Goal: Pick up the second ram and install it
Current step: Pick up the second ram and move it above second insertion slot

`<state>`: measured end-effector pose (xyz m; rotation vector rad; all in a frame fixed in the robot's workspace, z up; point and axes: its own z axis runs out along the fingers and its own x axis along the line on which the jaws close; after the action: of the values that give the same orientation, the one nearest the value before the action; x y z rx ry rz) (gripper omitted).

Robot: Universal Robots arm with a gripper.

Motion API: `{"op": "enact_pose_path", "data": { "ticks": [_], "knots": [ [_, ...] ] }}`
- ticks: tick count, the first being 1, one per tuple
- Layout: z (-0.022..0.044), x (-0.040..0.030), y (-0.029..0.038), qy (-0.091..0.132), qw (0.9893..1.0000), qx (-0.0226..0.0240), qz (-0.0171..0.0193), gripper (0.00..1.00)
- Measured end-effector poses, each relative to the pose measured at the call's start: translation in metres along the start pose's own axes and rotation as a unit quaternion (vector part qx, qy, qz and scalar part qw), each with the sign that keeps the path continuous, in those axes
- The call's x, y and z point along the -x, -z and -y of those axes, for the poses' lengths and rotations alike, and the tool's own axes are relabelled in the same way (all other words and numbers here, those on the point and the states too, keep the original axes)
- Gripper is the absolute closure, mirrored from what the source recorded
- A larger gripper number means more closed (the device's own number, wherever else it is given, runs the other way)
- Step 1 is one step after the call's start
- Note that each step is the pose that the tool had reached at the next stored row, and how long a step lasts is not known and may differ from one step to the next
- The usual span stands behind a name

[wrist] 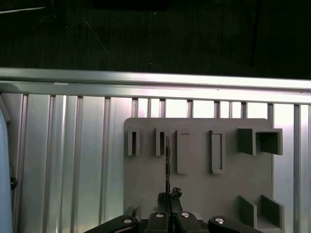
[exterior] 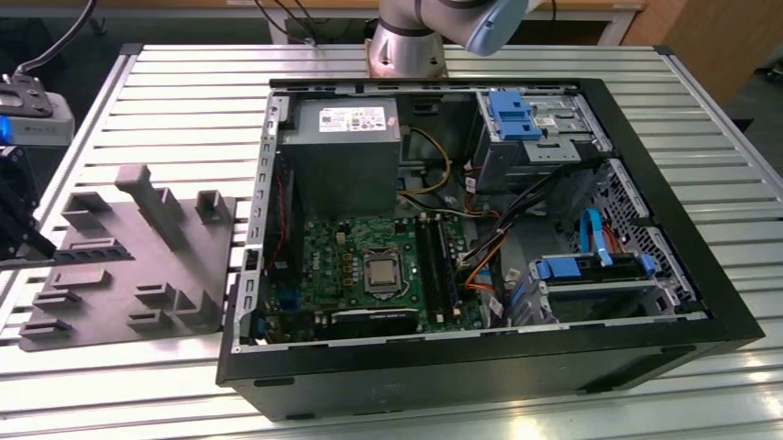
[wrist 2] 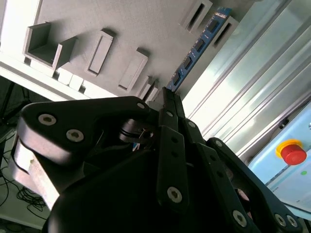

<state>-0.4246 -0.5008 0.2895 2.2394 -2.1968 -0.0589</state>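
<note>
Over the grey tray (wrist: 199, 194) we've got the tool (wrist 2: 169, 94) pinched narrow on one end of the ram (wrist 2: 199, 46). The board sticks straight out past the tool, above the tray's slots. We can't tell if its far end touches the tray.

Exterior view puts the tray on the slatted bench (exterior: 159, 82), just beside the case (exterior: 490, 371) on the exterior view's left. The case lies open and holds the green motherboard (exterior: 355, 247), a grey power supply (exterior: 336, 147), drive cages (exterior: 514, 115) with blue clips and a tangle of cables (exterior: 486, 249). So the ram's out over the tray, not in the case.

Second wrist view gives us the ram's blue face with its chips, plus a red button (wrist 2: 293, 151) off past the bench. First wrist view has the ram edge-on, a thin dark line running from the tool across the tray, just beside a slot.
</note>
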Motion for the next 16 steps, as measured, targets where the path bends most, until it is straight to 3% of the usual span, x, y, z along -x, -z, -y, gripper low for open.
{"op": "enact_pose_path", "data": {
  "ticks": [16],
  "knots": [
    [-0.001, 0.0003, 0.0122, 0.0, 1.0, -0.0019, 0.0, 0.88]
  ]
}}
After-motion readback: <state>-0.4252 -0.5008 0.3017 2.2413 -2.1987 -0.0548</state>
